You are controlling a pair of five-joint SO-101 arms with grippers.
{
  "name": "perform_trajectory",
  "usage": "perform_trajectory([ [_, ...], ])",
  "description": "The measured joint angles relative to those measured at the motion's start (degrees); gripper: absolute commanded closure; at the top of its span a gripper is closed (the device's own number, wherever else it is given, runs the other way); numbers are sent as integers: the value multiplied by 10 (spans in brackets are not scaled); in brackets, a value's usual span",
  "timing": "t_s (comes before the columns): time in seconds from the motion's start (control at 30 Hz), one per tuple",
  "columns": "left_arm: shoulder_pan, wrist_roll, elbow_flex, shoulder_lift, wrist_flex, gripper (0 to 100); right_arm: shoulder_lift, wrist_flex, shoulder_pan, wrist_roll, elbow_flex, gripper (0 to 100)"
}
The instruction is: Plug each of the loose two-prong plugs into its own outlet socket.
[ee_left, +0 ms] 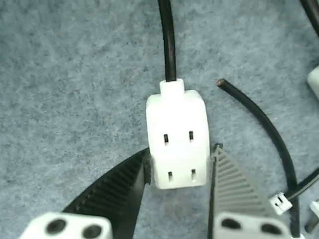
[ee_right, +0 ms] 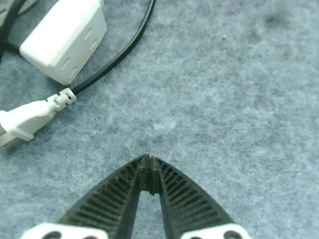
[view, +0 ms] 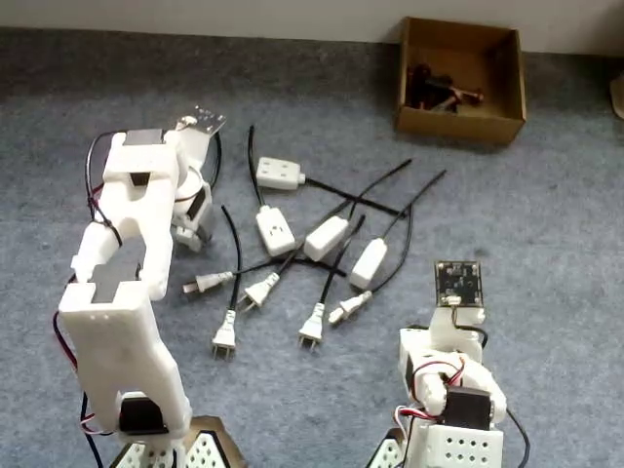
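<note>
My left tool (ee_left: 182, 149) straddles the outlet socket (ee_left: 177, 124) lying flat on the surface (ee_left: 60, 74), jaws parted and not yet gripping, so I'd squeeze its sides squarely; right tool (ee_right: 148, 172) pinched closed, empty

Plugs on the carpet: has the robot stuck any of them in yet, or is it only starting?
Only starting. Done: nothing. Every plug I can see, like this one, lies loose with bare prongs. In hand: the left gripper is open around one outlet socket lying on the carpet. The right gripper is shut and holds nothing. Left: all the plugging in.
</note>
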Motion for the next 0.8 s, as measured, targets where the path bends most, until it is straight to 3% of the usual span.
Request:
perform_trajectory([
  [0.43, 1, 0, 25, -4, -18, 924, 0, 0, 0, 0, 0, 992],
  [0.57, 2, 1, 58, -11, -55, 1000, 0, 0, 0, 0, 0, 992],
  [0.8, 2, 1, 64, -11, -62, 995, 0, 0, 0, 0, 0, 992],
])
